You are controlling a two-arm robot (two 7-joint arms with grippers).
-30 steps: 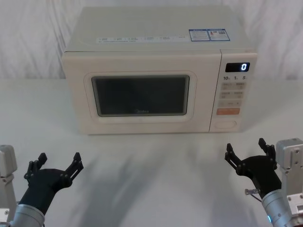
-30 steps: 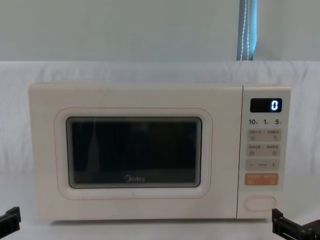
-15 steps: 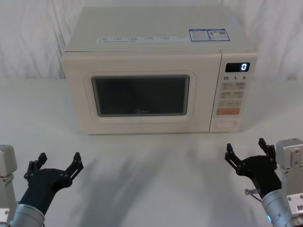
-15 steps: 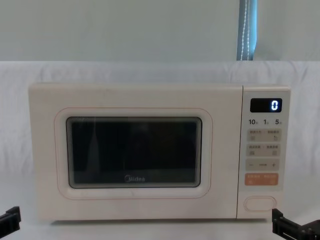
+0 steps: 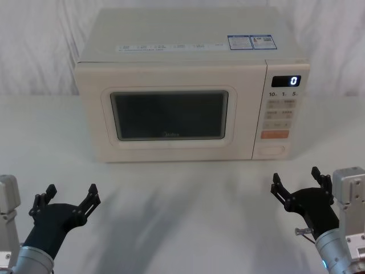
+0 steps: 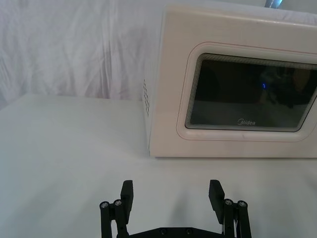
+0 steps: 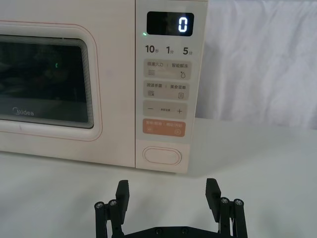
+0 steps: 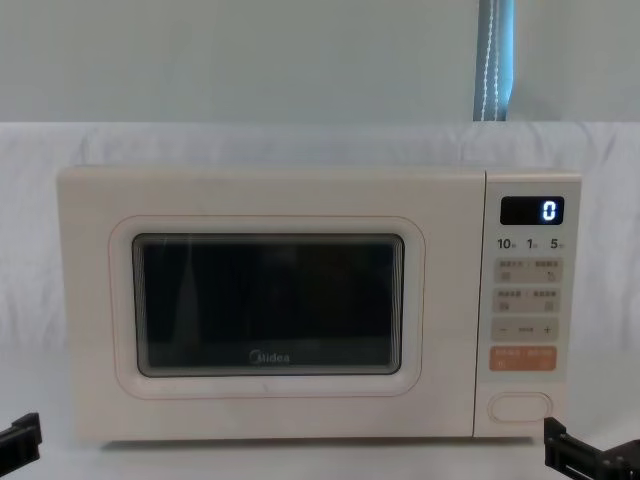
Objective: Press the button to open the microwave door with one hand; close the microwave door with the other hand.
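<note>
A cream microwave stands at the back of the white table, its door (image 5: 171, 114) (image 8: 270, 305) (image 6: 247, 94) (image 7: 59, 79) shut flush with the body. The button (image 5: 271, 150) (image 8: 520, 407) (image 7: 162, 155), a blank cream pill-shaped key, sits lowest on the control panel, under the orange key (image 7: 164, 127). My right gripper (image 5: 303, 181) (image 7: 168, 189) hovers open over the table in front of the panel, well short of the button. My left gripper (image 5: 71, 194) (image 6: 171, 191) is open too, low at the near left, far from the door. Both hold nothing.
The display (image 5: 286, 81) (image 8: 532, 211) reads 0. White cloth covers the table (image 5: 182, 205) and hangs as a backdrop behind the microwave. Bare table lies between the grippers and the microwave front.
</note>
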